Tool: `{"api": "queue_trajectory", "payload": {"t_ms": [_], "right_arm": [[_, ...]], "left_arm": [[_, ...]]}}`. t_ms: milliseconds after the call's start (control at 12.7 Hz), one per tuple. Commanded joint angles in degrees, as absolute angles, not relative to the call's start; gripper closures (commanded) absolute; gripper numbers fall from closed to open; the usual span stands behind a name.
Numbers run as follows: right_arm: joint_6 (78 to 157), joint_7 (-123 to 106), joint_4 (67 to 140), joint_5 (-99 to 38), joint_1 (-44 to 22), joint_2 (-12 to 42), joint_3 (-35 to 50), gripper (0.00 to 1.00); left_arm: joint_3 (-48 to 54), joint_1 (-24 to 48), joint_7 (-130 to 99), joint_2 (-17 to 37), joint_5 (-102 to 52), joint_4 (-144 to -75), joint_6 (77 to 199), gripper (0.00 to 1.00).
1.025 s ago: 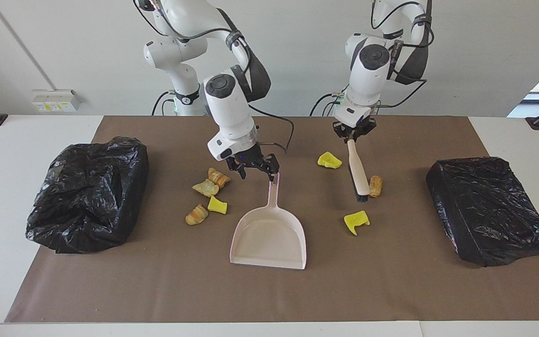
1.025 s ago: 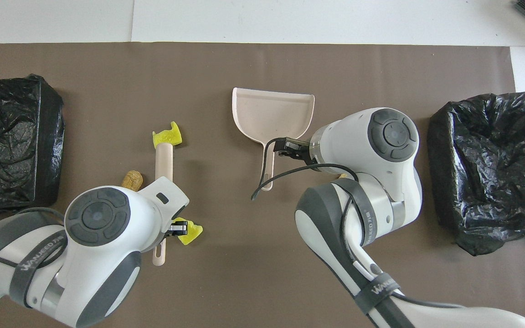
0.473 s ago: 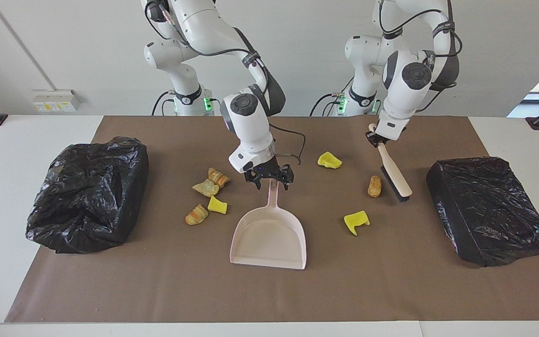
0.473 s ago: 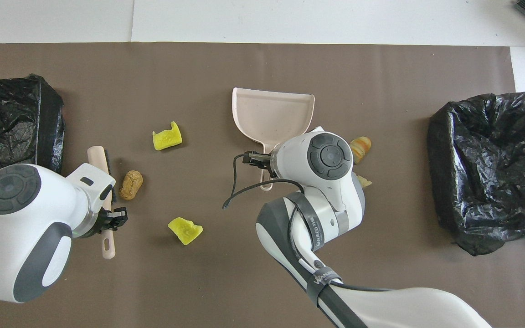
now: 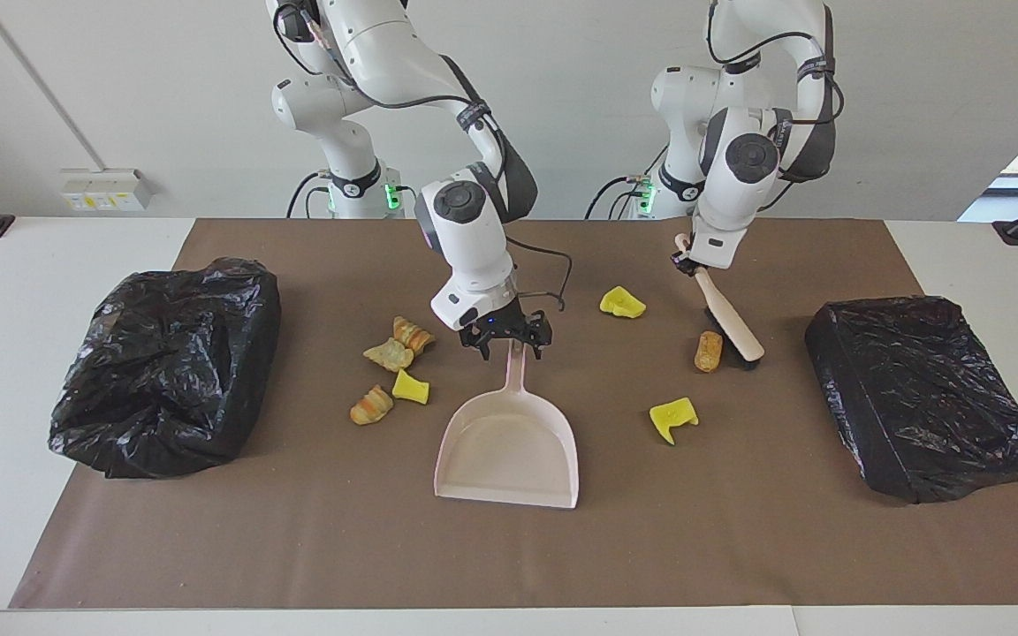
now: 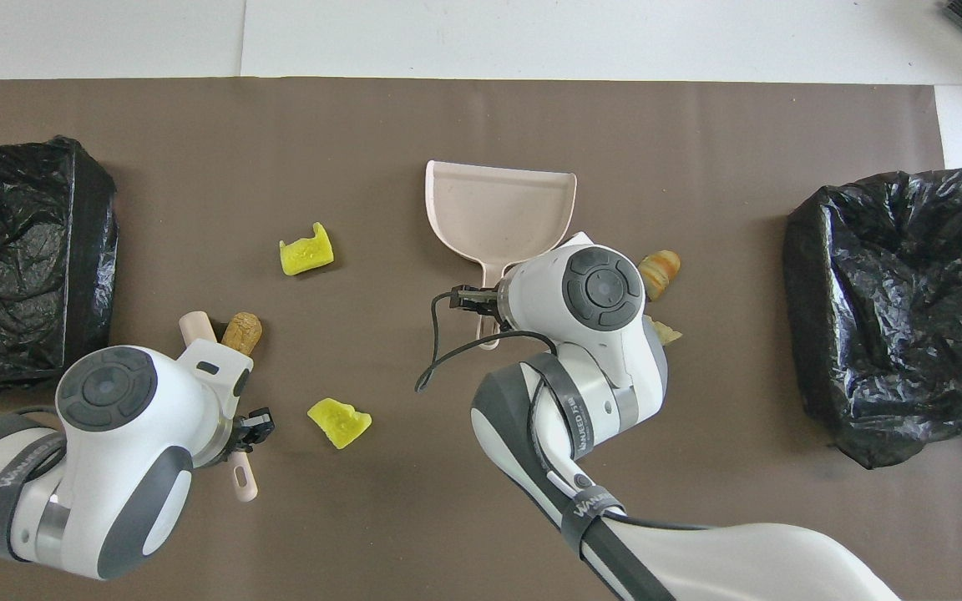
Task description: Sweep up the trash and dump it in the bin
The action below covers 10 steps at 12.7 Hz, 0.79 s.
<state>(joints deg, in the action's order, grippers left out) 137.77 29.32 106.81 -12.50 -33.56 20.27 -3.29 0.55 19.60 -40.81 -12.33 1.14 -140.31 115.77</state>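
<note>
- Facing view: the trash is seen as seven bits on the brown mat, none of them in the dustpan [image 5: 509,446] yet
- Four bits, two pastry lumps [image 5: 412,334] [image 5: 388,354], a yellow wedge [image 5: 410,387] and a third lump [image 5: 371,405], are clustered beside the pan's handle [image 5: 517,375], toward the right arm's end of the table
- Three are spread toward the left arm's end: a wedge [image 5: 622,302] nearer to the robots, a brown lump [image 5: 708,351], and a wedge [image 5: 673,418] farther out
- The left gripper [image 5: 684,259] is pinched on the upper end of the brush [image 5: 725,314]
- The brush's long axis slants down and away from the robots, and its bristle head [image 5: 746,355] is set just beside the brown lump, on the lump's side toward the left arm's end
- The pan thus lies across the lump from the bristles, so a push toward the right arm's end is judged the natural stroke
- The pan's long axis runs straight away from the robots, handle nearest them, mouth opening away, so the mouth is not turned toward the lump
- The right gripper [image 5: 513,343] is lowered over the handle's end, fingers seen spread on either side of it, not closed on it
- Two bag-lined bins [image 5: 164,362] [image 5: 924,397] sit at the two ends of the mat
</note>
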Motion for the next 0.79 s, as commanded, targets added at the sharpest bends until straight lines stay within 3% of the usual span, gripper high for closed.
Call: {"api": "queue_trajectory", "payload": {"t_ms": [0,79,315,473,709], "right_arm": [[139.0,24.0,107.0,-13.1,-32.5,20.6,-3.2,0.67],[139.0,22.1,106.5,-13.0,-32.3,20.7,-3.2,1.0],[137.8,19.5,105.4,-12.8,-32.1,20.0,-3.3,1.0],[133.0,15.7,104.6,-13.0,-32.0,18.8,-3.5,1.0],[127.9,-2.6,104.7,-12.9,-28.8,15.0,-4.0,1.0]], "left_arm": [[0.1,22.4,-43.6,-9.7,-2.7,-139.1,120.1,1.0],[0.1,23.3,-43.6,-8.6,-3.4,-137.2,120.0,1.0],[0.2,24.9,-43.6,-6.3,-5.4,-133.4,119.3,1.0],[0.3,25.5,-42.7,-5.9,-6.7,-133.0,120.5,1.0],[0.3,27.2,-42.5,-5.5,-7.0,-132.6,123.2,1.0]]}}
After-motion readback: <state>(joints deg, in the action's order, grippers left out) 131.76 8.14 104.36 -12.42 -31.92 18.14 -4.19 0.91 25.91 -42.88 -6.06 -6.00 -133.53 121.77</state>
